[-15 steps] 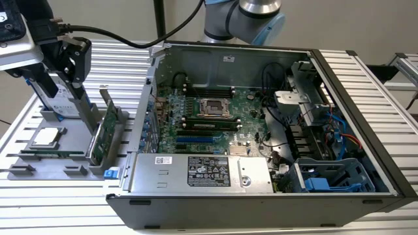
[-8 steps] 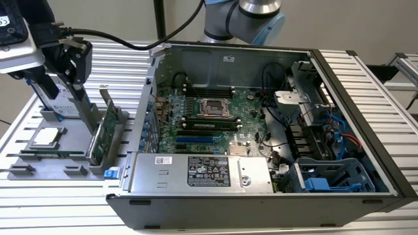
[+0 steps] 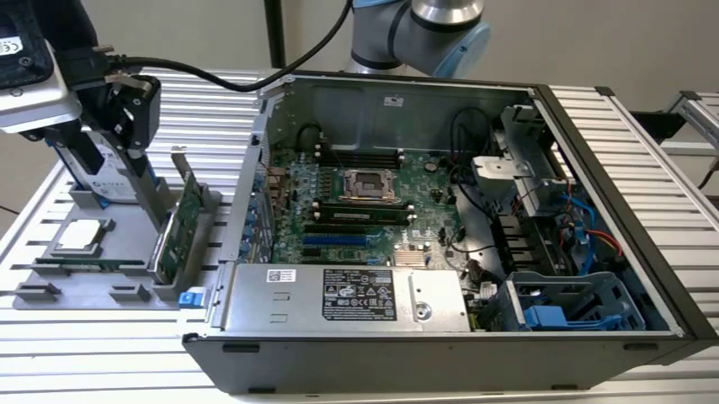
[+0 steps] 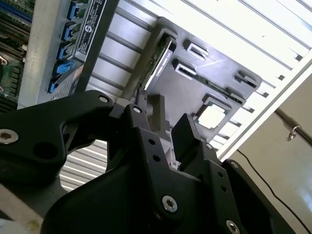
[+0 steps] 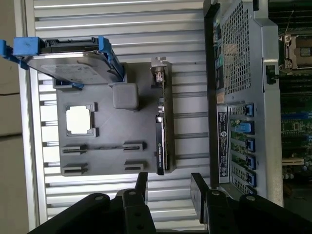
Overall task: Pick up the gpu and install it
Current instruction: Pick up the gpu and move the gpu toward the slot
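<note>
The gpu (image 3: 180, 220) is a thin green card with a silver end bracket. It stands on edge in a slot of the grey tray (image 3: 124, 220), on the side nearest the computer case. In both wrist views I look at the gpu (image 5: 161, 134) (image 4: 158, 66) along its edge. My gripper (image 3: 135, 160) hangs over the tray, above the card and apart from it. In the first wrist view my gripper (image 5: 170, 187) is open, its gap roughly in line with the card, and nothing sits between the fingers (image 5: 142, 187). The second wrist view also has my gripper (image 4: 163, 131) open.
On the tray also stand a silver hard drive (image 5: 73, 58) in a blue frame, a square processor chip (image 5: 79, 119) and a narrow memory stick (image 3: 84, 263). The open computer case (image 3: 629, 202) lies at the exterior view's right, with its green motherboard (image 3: 359, 202) and grey power supply (image 3: 337, 295).
</note>
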You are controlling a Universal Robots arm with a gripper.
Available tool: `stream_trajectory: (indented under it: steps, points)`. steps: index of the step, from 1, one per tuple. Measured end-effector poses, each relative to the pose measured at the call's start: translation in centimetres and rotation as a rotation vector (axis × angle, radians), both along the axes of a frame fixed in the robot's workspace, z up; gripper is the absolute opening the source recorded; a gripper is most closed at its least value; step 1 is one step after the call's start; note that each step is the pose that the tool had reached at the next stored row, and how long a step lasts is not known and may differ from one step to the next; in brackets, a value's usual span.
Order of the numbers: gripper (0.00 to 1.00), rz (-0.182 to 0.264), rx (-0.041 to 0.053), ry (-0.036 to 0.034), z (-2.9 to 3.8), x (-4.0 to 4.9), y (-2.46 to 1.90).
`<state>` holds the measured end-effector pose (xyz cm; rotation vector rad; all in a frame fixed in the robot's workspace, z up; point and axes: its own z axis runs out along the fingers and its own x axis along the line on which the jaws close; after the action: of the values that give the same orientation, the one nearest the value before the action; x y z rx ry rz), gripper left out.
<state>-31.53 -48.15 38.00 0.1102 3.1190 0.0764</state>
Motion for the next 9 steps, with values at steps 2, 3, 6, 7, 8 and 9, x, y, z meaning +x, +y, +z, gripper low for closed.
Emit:
stream_trajectory:
  steps: [2,3,6,7,8,9]
  points:
    - [1.00,0.000,0.0003,-0.0002,-0.02,0.00,0.00]
    - [1.00,0.000,0.0004,-0.0003,-0.06,0.00,0.00]
    - [1.00,0.000,0.0002,-0.0001,-0.21,-0.01,0.01]
    - [1.00,0.000,0.0003,-0.0002,-0.27,-0.01,0.01]
    - [1.00,0.000,0.0003,-0.0002,-0.34,-0.01,0.01]
    - [1.00,0.000,0.0003,-0.0002,-0.41,-0.01,0.01]
